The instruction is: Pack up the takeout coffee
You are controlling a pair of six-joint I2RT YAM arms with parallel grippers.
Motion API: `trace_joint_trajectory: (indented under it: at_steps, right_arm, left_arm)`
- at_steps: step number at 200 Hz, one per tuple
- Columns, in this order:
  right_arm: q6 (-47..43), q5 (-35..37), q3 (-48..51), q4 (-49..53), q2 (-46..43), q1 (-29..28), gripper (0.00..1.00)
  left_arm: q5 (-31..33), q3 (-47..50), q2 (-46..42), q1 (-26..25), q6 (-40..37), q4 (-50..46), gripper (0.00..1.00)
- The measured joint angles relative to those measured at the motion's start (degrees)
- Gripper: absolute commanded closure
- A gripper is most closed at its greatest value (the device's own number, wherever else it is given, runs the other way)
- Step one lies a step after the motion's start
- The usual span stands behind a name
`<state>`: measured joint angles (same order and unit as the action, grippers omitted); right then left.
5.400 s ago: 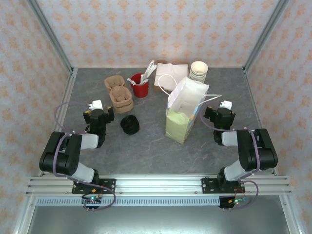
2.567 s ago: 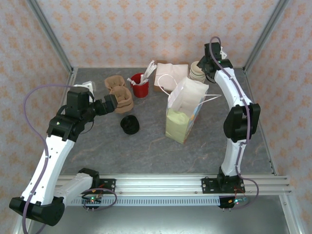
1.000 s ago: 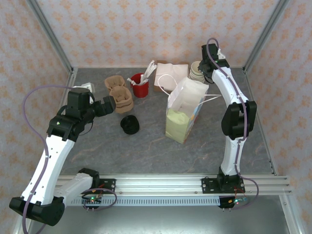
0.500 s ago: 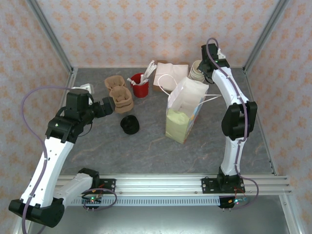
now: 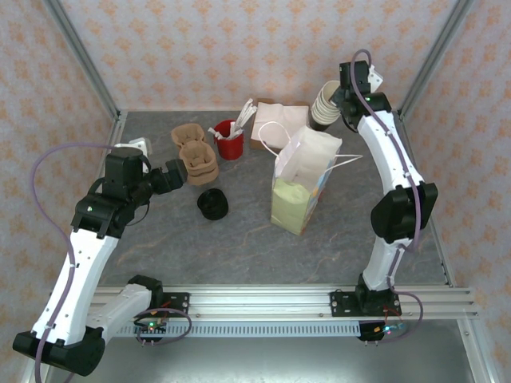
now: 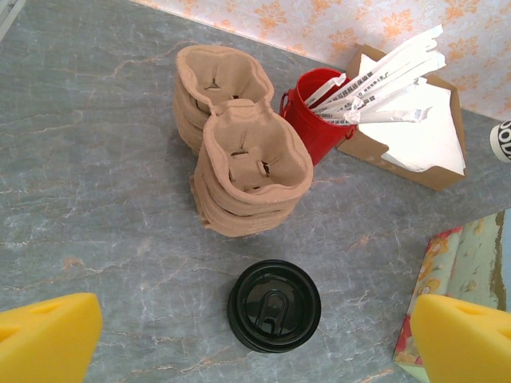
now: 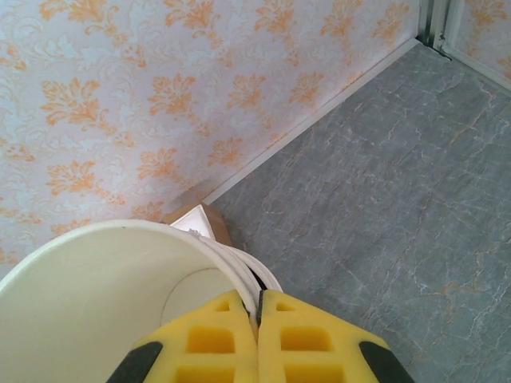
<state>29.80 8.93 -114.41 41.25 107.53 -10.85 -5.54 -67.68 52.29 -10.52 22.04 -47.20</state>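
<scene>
A grey marbled table [image 5: 239, 247] is seen from above, inside patterned walls. A stack of round black plastic cup lids lies near the middle. It sits between a stack of brown moulded-pulp cup carriers [image 5: 198, 159] and a tall white-and-green paper bag [image 5: 302, 182] whose mouth is open.

The left gripper [image 5: 177, 173] hovers just left of the lids. Its yellow fingers [image 6: 48, 335] are spread wide with nothing between them. At the far right corner, the right gripper [image 7: 257, 315] is pinched tight on the rim of a stack of lidless cream paper cups [image 5: 325, 104], which is held tilted.

The likely trouble is that the tilted cups could slide apart and fall, since only a rim is gripped. They are also part of the item to pack. On the left, a careless approach could tip the stack of lids or nudge the carriers. Too firm a squeeze might bend the lids.
</scene>
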Motion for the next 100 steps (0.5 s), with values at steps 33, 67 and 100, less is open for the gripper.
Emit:
trace_joint_trajectory:
  at_steps: [33, 67, 100]
  right_arm:
    - [0.0, 0.3, -0.3, 0.5, 0.7, 0.0, 0.96]
    - [-0.1, 0.4, -1.0, 1.5, 3.5, 0.0, 0.96]
    - [-0.5, 0.3, -2.5, 2.8, 7.1, 0.0, 0.96]
  left_arm:
    - [0.0, 0.1, 0.0, 0.0, 0.0, 0.0, 0.00]
    - [0.0, 0.8, 0.0, 0.0, 0.0, -0.2, 0.00]
    - [0.0, 0.8, 0.0, 0.0, 0.0, -0.2, 0.00]
